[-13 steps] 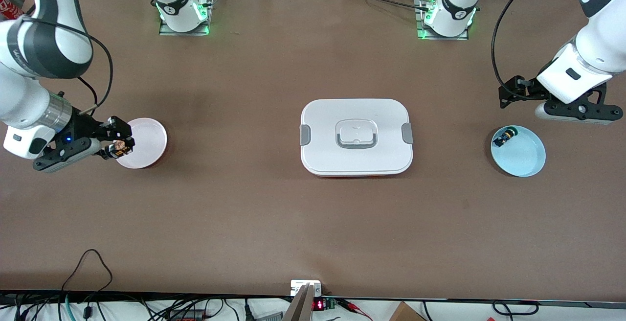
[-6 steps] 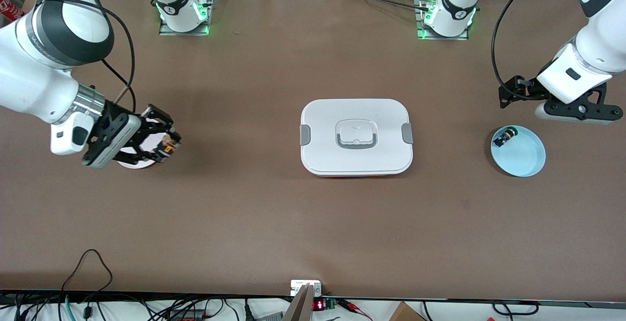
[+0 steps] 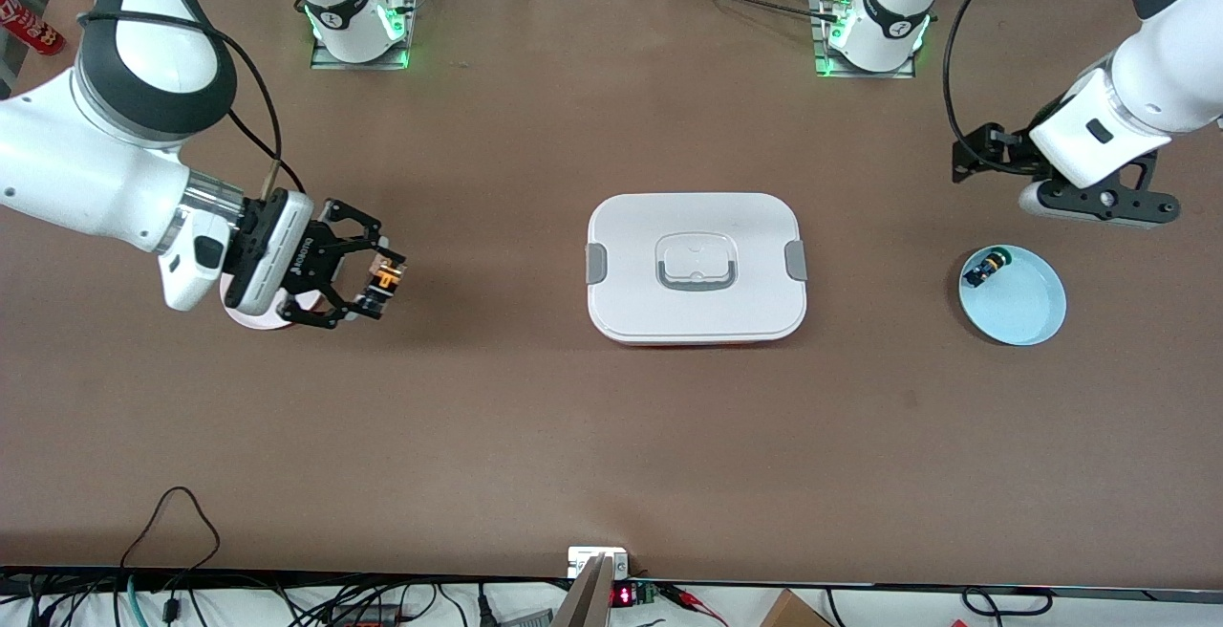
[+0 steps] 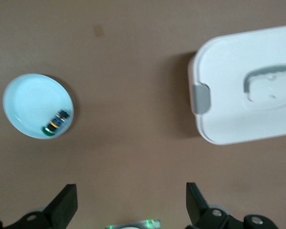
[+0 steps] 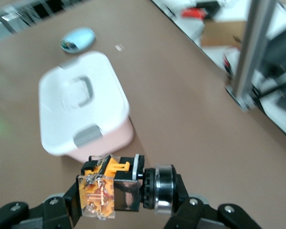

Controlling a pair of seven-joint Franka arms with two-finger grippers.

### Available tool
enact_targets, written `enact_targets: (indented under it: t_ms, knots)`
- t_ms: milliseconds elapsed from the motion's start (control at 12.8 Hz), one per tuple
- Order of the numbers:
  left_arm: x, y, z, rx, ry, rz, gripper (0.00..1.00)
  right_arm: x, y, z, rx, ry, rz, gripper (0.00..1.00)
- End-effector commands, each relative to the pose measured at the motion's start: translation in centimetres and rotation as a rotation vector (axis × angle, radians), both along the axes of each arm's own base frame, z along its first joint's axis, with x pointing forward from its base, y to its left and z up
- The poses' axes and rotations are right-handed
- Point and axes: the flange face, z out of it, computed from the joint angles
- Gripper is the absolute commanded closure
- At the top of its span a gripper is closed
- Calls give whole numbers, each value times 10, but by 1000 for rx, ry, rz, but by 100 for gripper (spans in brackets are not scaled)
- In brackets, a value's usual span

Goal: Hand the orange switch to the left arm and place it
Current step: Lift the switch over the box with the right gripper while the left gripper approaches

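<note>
So the biggest thing here is the brown table (image 3: pixel 535 436), and it's mostly bare; the wide strip nearest the front camera has nothing on it, and so does the strip up by my bases; the white box (image 3: pixel 696 269) sits dead centre with its lid on, grey clips at both ends, grey-edged handle in the middle, and it's right between my two claws; past it toward my left arm's end there's a light blue dish (image 3: pixel 1024 307) with a small black switch (image 3: pixel 986 269) lying in it, blue and yellow-green bits on that one; at my right arm's end a pink plate (image 3: pixel 250 317) pokes out from under my wrist; my right gripper (image 3: pixel 380 275) is up over bare table just boxward of that plate, clamped on the orange switch (image 3: pixel 385 275); it's lying sideways between the fingers, orange body, black collar and a shiny ring at one end (image 5: pixel 112 188); my left gripper (image 4: pixel 131 207) hangs with fingers spread wide, holding nothing, over the table near the blue dish.
</note>
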Motion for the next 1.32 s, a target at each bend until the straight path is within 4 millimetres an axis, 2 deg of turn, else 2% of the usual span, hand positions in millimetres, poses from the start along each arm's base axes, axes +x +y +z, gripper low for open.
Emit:
enact_targets:
  t_ms: [0,78,156,312,468,623,779,935,1091,1247]
  knots:
    - [7,-11,0,-164,88,26,0,-7,39,-10,140,-45,64,87]
    - [12,-14,-13,-229,124,38,0,-13,61,-13,189,-27,77,87]
    - [13,-19,-16,-310,153,52,0,-19,81,-14,238,-10,79,87]
    - [8,-33,-31,-476,303,44,0,-30,124,-13,364,24,63,86]
    - [17,-45,-47,-600,354,50,0,-39,156,-14,497,49,43,86]
    - [35,-59,-80,-766,435,90,0,-34,163,-5,533,-34,38,86]
    - [49,-61,-92,-829,390,148,0,-34,172,9,543,-75,65,86]
    - [54,-73,-103,-917,382,154,0,-41,192,15,569,-82,65,86]
    - [57,-79,-112,-981,403,179,0,-48,215,5,587,-69,64,86]
    - [74,-83,-128,-1084,347,211,0,-45,234,-6,599,-79,86,86]
